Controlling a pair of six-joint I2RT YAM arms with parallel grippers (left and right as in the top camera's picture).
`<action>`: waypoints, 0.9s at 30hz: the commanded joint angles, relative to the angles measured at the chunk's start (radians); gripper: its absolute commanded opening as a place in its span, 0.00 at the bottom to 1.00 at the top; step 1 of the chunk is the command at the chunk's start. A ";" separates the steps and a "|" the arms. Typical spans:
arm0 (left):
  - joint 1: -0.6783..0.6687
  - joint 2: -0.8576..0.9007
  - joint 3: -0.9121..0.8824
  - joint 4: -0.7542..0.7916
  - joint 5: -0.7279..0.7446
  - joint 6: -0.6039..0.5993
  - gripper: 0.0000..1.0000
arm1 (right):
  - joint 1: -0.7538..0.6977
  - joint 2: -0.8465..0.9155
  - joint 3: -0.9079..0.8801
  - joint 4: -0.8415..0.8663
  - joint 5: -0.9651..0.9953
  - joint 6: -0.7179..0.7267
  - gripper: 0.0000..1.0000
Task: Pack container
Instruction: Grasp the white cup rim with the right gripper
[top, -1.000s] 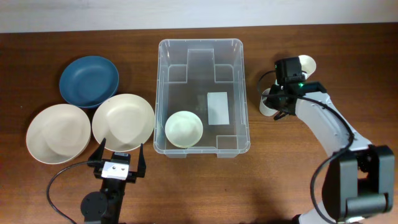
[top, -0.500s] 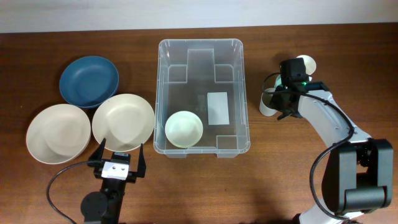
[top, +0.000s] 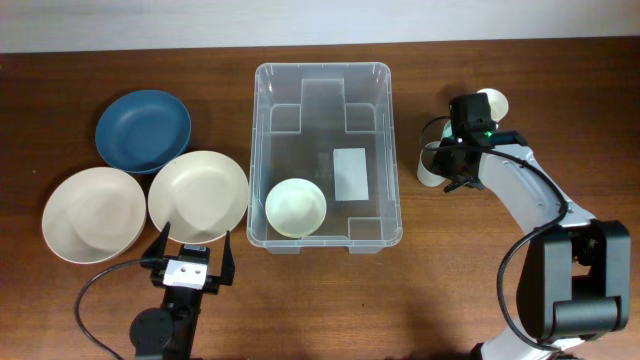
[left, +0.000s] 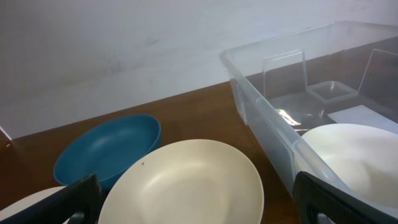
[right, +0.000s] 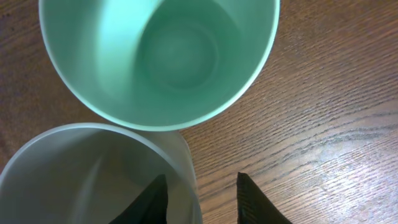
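The clear container (top: 322, 68) stands mid-table with a cream bowl (top: 295, 207) in its near left corner. My right gripper (top: 443, 168) hovers over two cups to its right. In the right wrist view its jaws (right: 202, 186) straddle the wall of a white cup (right: 81, 174). One finger is inside the cup. The other finger (right: 255, 202) is outside, with a gap to the wall. A green cup (right: 161, 56) stands just beyond. My left gripper (top: 190, 250) is open, raised by the front edge, behind a cream plate (left: 186, 180).
A blue plate (top: 143, 130) and two cream plates (top: 198, 195) (top: 92, 214) lie left of the container. A third cup (top: 495, 100) stands behind my right arm. In the left wrist view the container's wall (left: 261, 93) is close on the right.
My right gripper has shifted slightly over the cups and its jaws have narrowed around the white cup's wall. The left arm has not moved.
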 joint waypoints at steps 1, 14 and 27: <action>-0.004 -0.006 -0.009 0.002 -0.007 0.016 1.00 | -0.007 0.008 0.006 0.001 -0.014 0.011 0.30; -0.004 -0.006 -0.009 0.002 -0.008 0.016 0.99 | -0.008 0.008 0.006 0.001 -0.034 0.011 0.25; -0.004 -0.006 -0.009 0.002 -0.008 0.016 1.00 | -0.008 0.026 0.006 0.002 -0.044 0.011 0.24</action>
